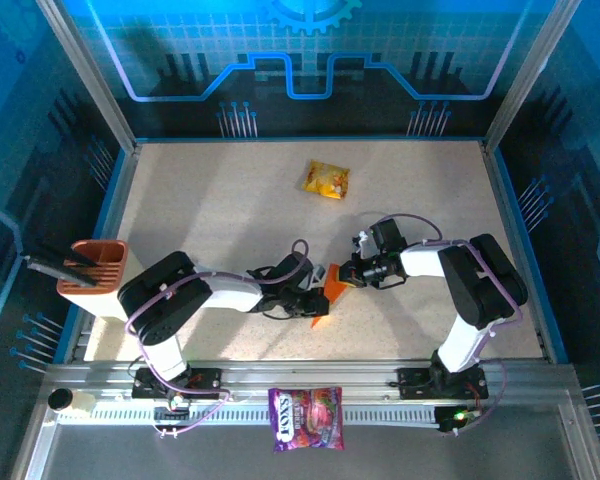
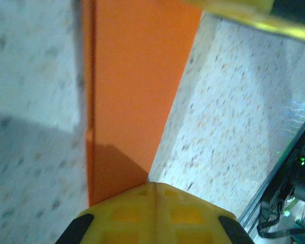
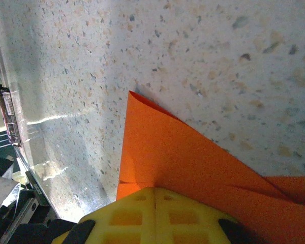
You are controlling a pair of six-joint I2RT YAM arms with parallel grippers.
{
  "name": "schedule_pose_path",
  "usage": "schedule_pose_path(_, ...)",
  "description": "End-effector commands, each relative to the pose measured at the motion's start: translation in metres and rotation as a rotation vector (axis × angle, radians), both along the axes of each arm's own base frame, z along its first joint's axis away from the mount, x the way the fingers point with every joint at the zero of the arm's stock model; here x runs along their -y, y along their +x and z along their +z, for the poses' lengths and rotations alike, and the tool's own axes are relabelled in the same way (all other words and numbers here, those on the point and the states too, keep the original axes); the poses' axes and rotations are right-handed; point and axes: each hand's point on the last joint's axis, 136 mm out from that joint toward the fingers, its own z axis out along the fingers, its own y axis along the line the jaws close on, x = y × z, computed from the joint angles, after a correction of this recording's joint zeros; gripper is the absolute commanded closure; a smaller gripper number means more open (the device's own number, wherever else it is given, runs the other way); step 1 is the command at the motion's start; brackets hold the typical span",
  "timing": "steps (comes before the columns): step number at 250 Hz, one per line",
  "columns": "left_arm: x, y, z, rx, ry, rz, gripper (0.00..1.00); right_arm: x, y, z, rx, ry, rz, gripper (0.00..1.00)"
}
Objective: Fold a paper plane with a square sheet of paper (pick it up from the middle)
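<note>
- At the far left edge of the pale speckled table [image 1: 210, 200] stands a terracotta-coloured plastic holder [image 1: 93, 265] with a dark tool in it, well apart from my work.
- Near the middle, my left claw [image 1: 313, 293] is closed and pressing on top of the square sheet of thin, matte, bright-orange paper [image 1: 330, 298]. My left wrist view shows its yellow waffle-patterned pads [image 2: 127, 213] pressed together on the near end, with no gap between them.
- From this claw the paper runs straight away as a long, folded strip. Its long axis points toward my other claw, and one straight crease line goes along its left side.
- The sheet is between my two claws, lying on the table, so both arms are equally near to it.
- To the right, my right claw [image 1: 346, 276] is also closed and pressing on top of the same paper. Ahead of its yellow pads [image 3: 188, 218] the layers overlap and end in one sharp corner against the table.
- I judge that the next fold turns on this line between the claws. The paper is soft and holds a crease, so an uneven pull may tear or skew it.
</note>
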Motion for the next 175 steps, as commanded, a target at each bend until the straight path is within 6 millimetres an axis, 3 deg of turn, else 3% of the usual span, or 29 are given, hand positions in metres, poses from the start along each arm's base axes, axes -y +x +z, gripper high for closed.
schedule_pose_path(1,-0.037,-0.050,-0.029,-0.146,0.154,-0.061,0.94,0.039,-0.016,-0.044,-0.102,-0.200,-0.055,1.00)
schedule_pose_path(56,-0.059,-0.079,-0.039,-0.157,0.258,-0.109,0.95,0.039,-0.015,-0.042,-0.101,-0.206,-0.056,1.00)
schedule_pose_path(111,-0.075,-0.089,-0.039,-0.150,0.299,-0.070,0.96,0.040,-0.016,-0.041,-0.101,-0.205,-0.056,1.00)
schedule_pose_path(142,-0.079,-0.084,-0.028,-0.108,0.294,-0.045,0.97,0.039,-0.015,-0.039,-0.098,-0.200,-0.059,1.00)
schedule_pose_path(175,-0.067,-0.066,0.003,-0.005,0.235,-0.022,0.98,0.038,-0.015,-0.037,-0.095,-0.191,-0.060,1.00)
